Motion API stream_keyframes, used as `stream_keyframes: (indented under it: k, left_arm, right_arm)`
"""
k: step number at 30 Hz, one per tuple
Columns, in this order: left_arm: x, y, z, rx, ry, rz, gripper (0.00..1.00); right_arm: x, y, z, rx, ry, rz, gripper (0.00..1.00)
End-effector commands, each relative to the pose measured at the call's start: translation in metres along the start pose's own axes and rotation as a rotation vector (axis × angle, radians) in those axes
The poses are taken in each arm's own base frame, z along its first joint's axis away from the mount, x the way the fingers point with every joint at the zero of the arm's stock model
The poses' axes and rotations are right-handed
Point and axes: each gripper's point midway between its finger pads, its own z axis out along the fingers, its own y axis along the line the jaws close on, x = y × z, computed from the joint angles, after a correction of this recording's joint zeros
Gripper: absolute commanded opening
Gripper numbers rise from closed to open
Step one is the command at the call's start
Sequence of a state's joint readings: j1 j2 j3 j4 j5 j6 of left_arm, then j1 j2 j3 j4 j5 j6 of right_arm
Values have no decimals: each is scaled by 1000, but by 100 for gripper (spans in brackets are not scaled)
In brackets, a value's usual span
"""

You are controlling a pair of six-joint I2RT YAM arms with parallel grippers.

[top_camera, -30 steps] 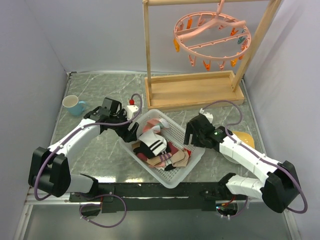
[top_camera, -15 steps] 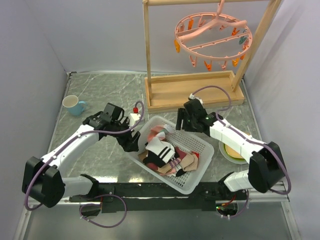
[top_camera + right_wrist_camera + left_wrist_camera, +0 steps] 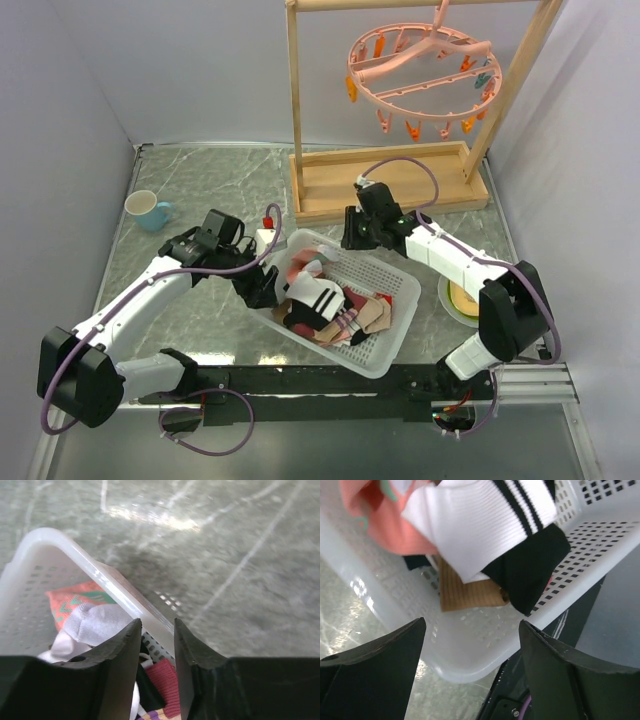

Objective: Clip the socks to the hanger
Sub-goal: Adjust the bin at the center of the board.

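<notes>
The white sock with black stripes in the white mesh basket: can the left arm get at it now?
Probably yes. The white sock with black stripes lies uncovered on top, and the left gripper hangs open beside it at the wall of the white mesh basket.

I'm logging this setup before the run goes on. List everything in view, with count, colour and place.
hanger: one, salmon pink ring, hung from the rack's top bar
clips: many, mostly orange and pink, dangling from the ring
wooden rack: one, pale wood, far side of table
basket: one, white mesh, table centre
socks: heap, number unclear; white with black stripes, pink, tan, maroon, black; in the basket
mug: one, light blue, table's far left
dish: one, pale with something yellow, right of basket
table: one, grey marbled
left gripper: one, black, open, at basket's left rim
right gripper: one, black, fingers above basket's far rim
</notes>
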State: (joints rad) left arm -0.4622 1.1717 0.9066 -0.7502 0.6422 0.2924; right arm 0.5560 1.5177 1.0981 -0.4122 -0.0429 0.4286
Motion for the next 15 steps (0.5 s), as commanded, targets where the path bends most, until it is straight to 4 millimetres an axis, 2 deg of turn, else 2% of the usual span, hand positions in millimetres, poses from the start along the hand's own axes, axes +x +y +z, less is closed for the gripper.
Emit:
stream_keyframes:
  k: [1,3,5,8,10,11,13,14,15]
  left_arm:
    - [-5,-16,-1,69,-33,-12,81]
    - [-5,-19,-1,82,-36,-16,81]
    - [-3,-22,-1,99,-39,-19,81]
    - [-6,-24,-4,95,-52,-6,81]
    - [-6,-21,-3,87,-49,-11,81]
    - [-6,-20,-3,80,-48,-16,81]
    - [-10,-10,-4,23,-52,-21,78]
    - [-15,-5,-6,-11,-65,-11,76]
    - [-18,6,-8,-78,-69,-5,74]
  right_arm:
    - [-29,43,-5,-192,-68,-58,36]
    - [-37,53,-6,-220,-71,-72,34]
    - [-41,64,-3,-242,-60,-93,36]
    - [-51,74,0,-225,-62,-140,52]
    - [-60,73,-1,-187,-72,-162,57]
    - [-79,69,-8,-132,-122,-158,64]
    - [-80,55,-25,-54,-129,-140,67]
    - [-88,45,-50,5,-200,-129,72]
    - [-85,35,-63,44,-216,-121,73]
